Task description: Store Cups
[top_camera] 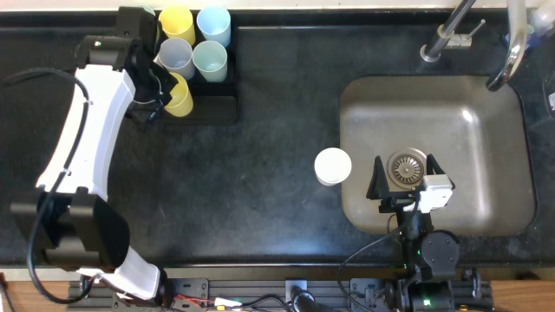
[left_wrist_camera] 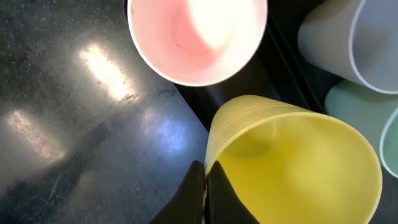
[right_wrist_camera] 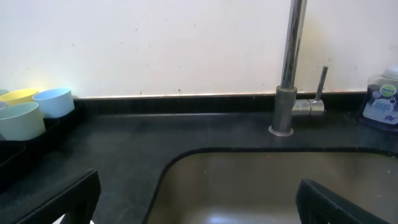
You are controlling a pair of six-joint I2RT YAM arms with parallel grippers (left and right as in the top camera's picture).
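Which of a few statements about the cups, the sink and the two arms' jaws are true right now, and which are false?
1. The left jaws are shut on the rim of a yellow cup. True.
2. The right jaws hold a cup. False: they are open and empty, over the sink.
3. The white cup lies in the sink. False: it sits on the counter beside it.
4. A light blue cup stands in the black tray. True.
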